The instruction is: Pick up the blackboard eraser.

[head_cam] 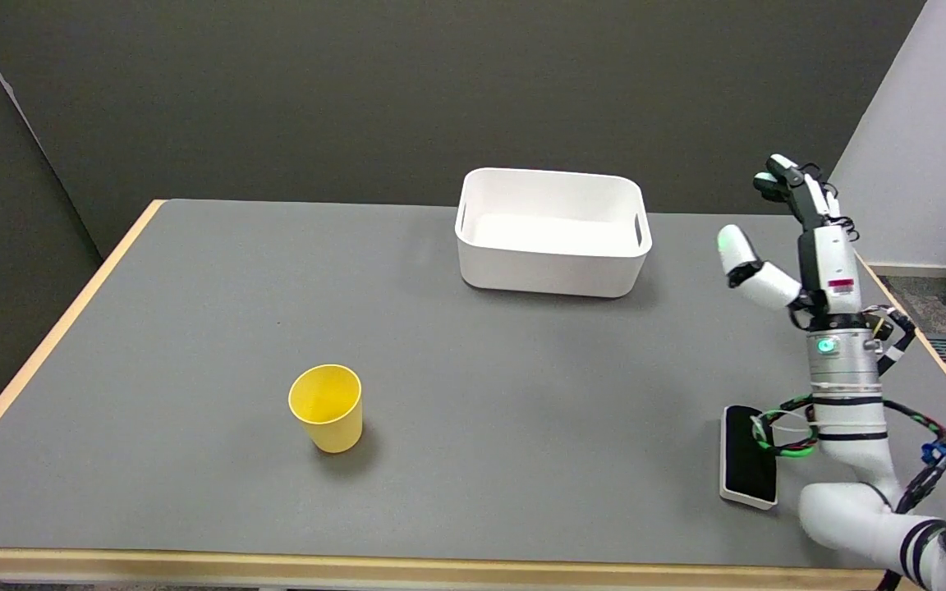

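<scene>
Okay, grey table [194,328] with a wooden edge fills most of my view. White tub [553,232] sits at the far side, right of centre. My right arm [847,427] comes in from the lower right and stands upright over the table's right edge. Right hand [801,246] is raised in the air, fingers spread apart, thumb out to the left, gripping nothing. Yellow cup [326,407] stands upright near the front, left of centre, well apart from everything else. Eraser [748,468] lies flat near the front right edge, black felt up, white base under it, just beside the arm, cable loop overlapping its right side. Hand is well above it, not touching.
</scene>
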